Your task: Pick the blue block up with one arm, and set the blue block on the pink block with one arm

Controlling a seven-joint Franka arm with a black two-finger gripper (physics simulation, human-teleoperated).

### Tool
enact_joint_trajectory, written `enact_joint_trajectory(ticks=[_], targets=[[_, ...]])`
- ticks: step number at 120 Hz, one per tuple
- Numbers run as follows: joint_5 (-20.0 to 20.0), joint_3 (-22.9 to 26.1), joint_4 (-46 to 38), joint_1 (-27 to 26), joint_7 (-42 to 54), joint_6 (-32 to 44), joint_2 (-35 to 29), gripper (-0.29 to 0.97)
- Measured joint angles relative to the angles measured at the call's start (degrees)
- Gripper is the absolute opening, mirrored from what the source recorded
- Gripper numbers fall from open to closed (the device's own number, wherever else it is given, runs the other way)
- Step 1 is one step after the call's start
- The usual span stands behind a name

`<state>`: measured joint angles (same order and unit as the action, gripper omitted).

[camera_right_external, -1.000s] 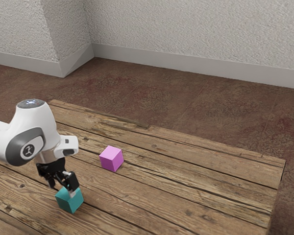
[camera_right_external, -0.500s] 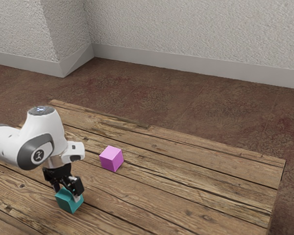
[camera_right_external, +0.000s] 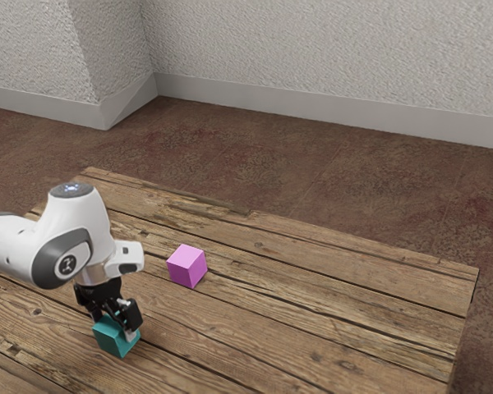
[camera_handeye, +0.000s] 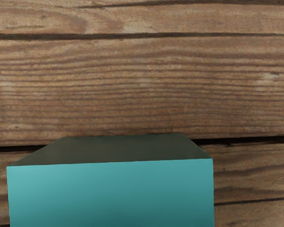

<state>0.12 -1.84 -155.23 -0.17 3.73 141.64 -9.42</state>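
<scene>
The blue block (camera_right_external: pixel 111 339), teal in colour, lies on the wooden table (camera_right_external: pixel 329 312) near its front edge at the exterior view's left. My gripper (camera_right_external: pixel 113 321) has come down over it. The black fingers (camera_right_external: pixel 131 315) stand apart on either side of the block's top, as wide as in the earlier frames, so the gripper is open. In the wrist view the blue block (camera_handeye: pixel 109 189) sits close under my hand. The pink block (camera_right_external: pixel 186 265) rests on the table farther back and to the exterior view's right of the gripper, about two block widths away.
The table's planks (camera_handeye: pixel 142 85) run bare around both blocks. Its far edge (camera_right_external: pixel 255 215) and right edge (camera_right_external: pixel 464 328) drop to a brown floor. A pale wall stands behind.
My hand has lowered onto the blue block, and the arm has shifted slightly toward the exterior view's right. The blocks have not moved.
</scene>
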Motion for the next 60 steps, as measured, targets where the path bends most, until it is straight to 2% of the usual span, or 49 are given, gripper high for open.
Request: enact_joint_trajectory(ticks=[28, 60], targets=[[-0.1, 0.0, 0.1, 0.0, 0.3, 0.3, 0.4, 0.66], [-0.1, -1.3, 0.0, 0.0, 0.4, 1.0, 1.3, 0.49]])
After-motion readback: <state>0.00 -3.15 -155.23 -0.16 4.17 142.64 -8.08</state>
